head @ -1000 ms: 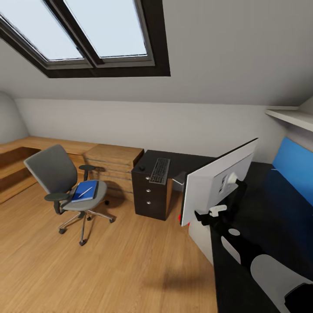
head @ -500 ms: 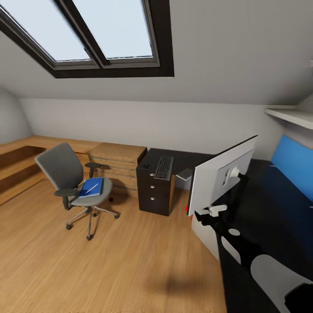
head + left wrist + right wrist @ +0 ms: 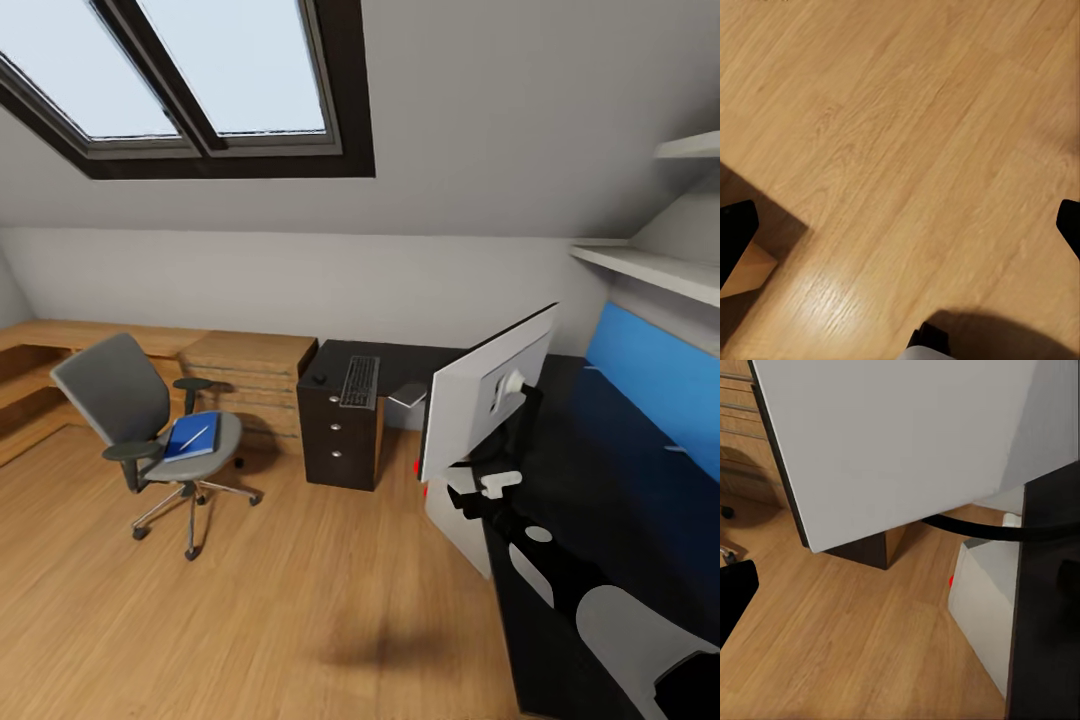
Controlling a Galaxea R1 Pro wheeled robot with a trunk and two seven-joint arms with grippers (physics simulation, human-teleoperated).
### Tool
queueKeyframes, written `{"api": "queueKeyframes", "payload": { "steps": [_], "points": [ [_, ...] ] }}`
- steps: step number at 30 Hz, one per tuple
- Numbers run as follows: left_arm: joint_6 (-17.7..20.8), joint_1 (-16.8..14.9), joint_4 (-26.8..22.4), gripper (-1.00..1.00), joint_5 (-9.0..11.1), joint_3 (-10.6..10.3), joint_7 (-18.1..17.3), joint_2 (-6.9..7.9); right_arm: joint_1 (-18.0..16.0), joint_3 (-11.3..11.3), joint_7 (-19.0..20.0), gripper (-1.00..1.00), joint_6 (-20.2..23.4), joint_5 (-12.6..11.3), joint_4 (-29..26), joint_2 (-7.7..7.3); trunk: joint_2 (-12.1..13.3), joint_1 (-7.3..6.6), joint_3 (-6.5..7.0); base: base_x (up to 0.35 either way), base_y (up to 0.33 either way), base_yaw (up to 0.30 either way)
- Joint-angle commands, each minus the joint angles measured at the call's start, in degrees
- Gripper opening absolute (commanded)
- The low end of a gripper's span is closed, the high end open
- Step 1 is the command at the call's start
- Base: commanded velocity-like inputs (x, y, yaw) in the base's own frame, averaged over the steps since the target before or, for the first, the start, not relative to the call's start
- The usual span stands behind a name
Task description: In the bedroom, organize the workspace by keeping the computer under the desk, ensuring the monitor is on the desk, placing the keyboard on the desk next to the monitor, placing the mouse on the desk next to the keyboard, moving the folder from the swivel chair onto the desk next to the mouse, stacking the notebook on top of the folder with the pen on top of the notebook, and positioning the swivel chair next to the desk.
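Observation:
The grey swivel chair (image 3: 120,400) stands on the floor left of the desk (image 3: 338,440). On its seat lies the blue folder (image 3: 193,438) with the pen (image 3: 197,436) across it. The keyboard (image 3: 360,381) and the mouse (image 3: 320,379) lie on the black top above the drawers, and a small grey notebook (image 3: 405,395) lies beside them. Nearer me the monitor (image 3: 485,405) stands on the desk with its pale back (image 3: 907,442) towards me. The computer (image 3: 455,525) stands on the floor below it. My right gripper (image 3: 900,592) is open close behind the monitor. My left gripper (image 3: 900,232) hangs open over bare floor.
A light wooden drawer chest (image 3: 250,375) and a low wooden bench (image 3: 60,340) line the back wall left of the desk. A blue panel (image 3: 650,380) and white shelves (image 3: 650,270) run along the right wall. Wooden floor (image 3: 300,600) lies open between me and the chair.
The whole view swung right and then back left, so the camera moved. The chair, the things on it and the things on the desk kept their places.

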Motion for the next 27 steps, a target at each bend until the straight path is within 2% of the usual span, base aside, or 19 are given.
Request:
{"api": "queueKeyframes", "payload": {
  "steps": [1, 21, 27],
  "points": [
    [-0.2, 0.0, 0.0, 1.0, 0.6, -0.1, 0.0, 0.01, -0.1, 0.4, 0.1, 1.0, -0.3, -0.6, 0.1, -0.05, -0.1, 0.03, -0.11, -0.006, 0.011, -0.042],
    [-0.2, 0.0, 0.0, 1.0, 0.6, -0.1, 0.0, -0.01, -0.1, 0.3, 0.1, 1.0, -1.0, -0.5, 0.0, -0.1, -0.1, 0.03, -0.11, -0.001, 0.001, -0.005],
    [-0.2, 0.0, 0.0, 1.0, 0.6, -0.1, 0.0, 0.01, -0.1, 0.2, 0.1, 1.0, -1.1, -0.5, 0.1, -0.13, -0.1, 0.03, -0.11, 0.0, 0.119, -0.238]
  ]
}}
